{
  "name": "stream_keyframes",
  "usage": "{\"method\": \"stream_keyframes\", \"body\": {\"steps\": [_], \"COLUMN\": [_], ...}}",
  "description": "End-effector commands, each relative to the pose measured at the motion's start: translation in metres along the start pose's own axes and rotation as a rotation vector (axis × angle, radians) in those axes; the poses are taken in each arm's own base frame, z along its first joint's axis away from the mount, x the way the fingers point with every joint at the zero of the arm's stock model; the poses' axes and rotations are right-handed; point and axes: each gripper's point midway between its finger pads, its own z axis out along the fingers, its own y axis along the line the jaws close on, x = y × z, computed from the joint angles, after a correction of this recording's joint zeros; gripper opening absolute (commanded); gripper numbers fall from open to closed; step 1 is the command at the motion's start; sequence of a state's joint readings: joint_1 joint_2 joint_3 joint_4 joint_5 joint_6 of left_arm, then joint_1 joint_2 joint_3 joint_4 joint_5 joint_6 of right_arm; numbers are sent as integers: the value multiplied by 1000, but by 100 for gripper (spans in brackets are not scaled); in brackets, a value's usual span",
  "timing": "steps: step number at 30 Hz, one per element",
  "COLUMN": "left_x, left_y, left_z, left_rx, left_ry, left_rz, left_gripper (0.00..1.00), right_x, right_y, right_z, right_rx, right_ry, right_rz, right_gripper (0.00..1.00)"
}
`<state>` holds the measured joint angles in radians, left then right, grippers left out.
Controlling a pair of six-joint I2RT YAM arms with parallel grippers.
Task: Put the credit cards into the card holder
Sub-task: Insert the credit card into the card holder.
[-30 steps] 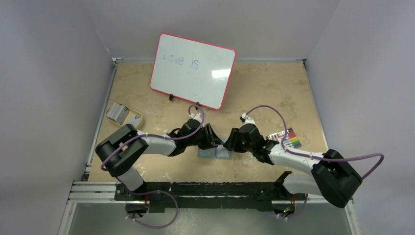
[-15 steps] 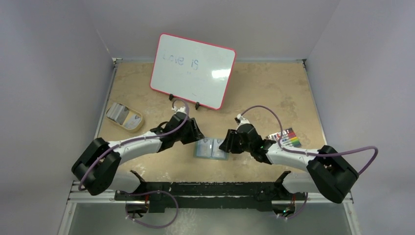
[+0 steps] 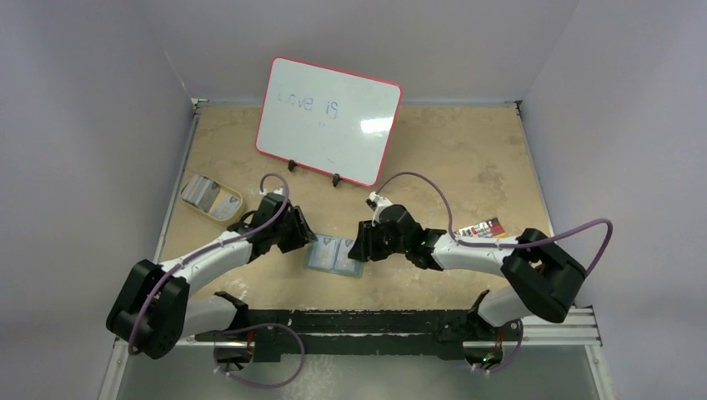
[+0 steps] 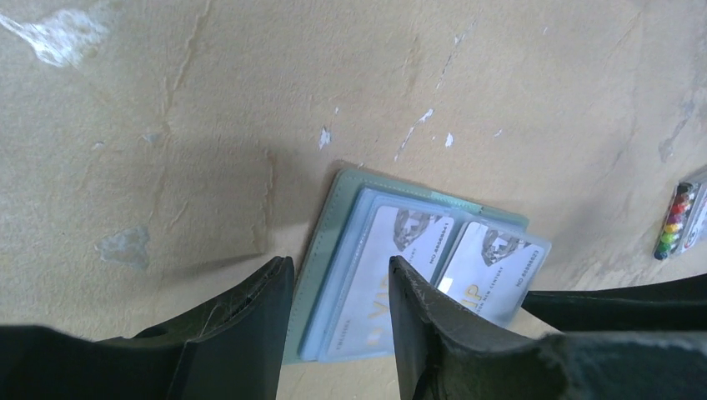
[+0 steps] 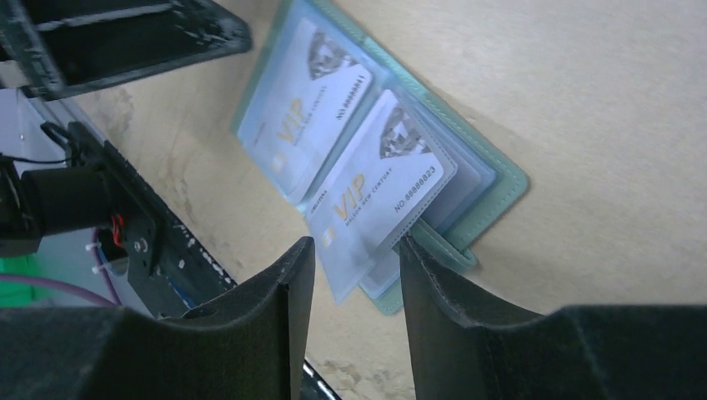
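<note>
The card holder (image 3: 333,254), a sage-green wallet, lies open and flat on the table between my two grippers. In the left wrist view its green edge (image 4: 321,242) frames clear sleeves with two pale blue credit cards (image 4: 488,267) inside. In the right wrist view one card (image 5: 304,108) sits in its sleeve and another (image 5: 379,196) sticks out at an angle over the card holder's edge (image 5: 500,187). My left gripper (image 3: 298,235) (image 4: 340,265) is open just above the holder's left end. My right gripper (image 3: 358,246) (image 5: 357,246) is open by the tilted card's corner.
A pink-framed whiteboard (image 3: 328,119) stands at the back. A beige tray of cards lies at the far left. A pack of coloured markers (image 3: 485,229) lies behind the right arm and shows in the left wrist view (image 4: 679,221). A black rail (image 3: 350,321) runs along the near edge.
Both grippers have moved to the left. The open card holder has slid left along the table with them and now lies slightly turned.
</note>
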<state>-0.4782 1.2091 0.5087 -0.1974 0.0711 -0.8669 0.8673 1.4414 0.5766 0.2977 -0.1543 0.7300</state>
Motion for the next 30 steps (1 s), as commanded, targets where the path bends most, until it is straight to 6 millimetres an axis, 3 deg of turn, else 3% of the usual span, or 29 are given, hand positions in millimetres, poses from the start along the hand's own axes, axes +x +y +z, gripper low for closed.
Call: {"method": "stream_keyframes", "body": {"steps": [1,5,12,19,24,30], "left_x": [5,8,8,2,5,7], "left_y": [-9,-9,-4,-16,-9,0], "left_z": [-4,-8,-10,-14,-11,-7], "left_rx": [81,94,80,135,118,92], "left_ry": [32,32,29,21,22,18], "left_rz": [-3,-14,-26,-86,-119,-129], "left_gripper": [45,45,44,43,43,43], "right_x": [-17,-21,-14,-7,2,5], "right_y": [22,11,1,-4,-8,8], "right_z": [-5,-13,-8,0,9,11], "right_rx": [-59,-6,8,10,3,-42], "right_ry": [-24,-13,90,179,221,203], "right_rz": [-158,-333,-526,-587,-584,-597], "right_gripper": [46,52,54,53,54,48]}}
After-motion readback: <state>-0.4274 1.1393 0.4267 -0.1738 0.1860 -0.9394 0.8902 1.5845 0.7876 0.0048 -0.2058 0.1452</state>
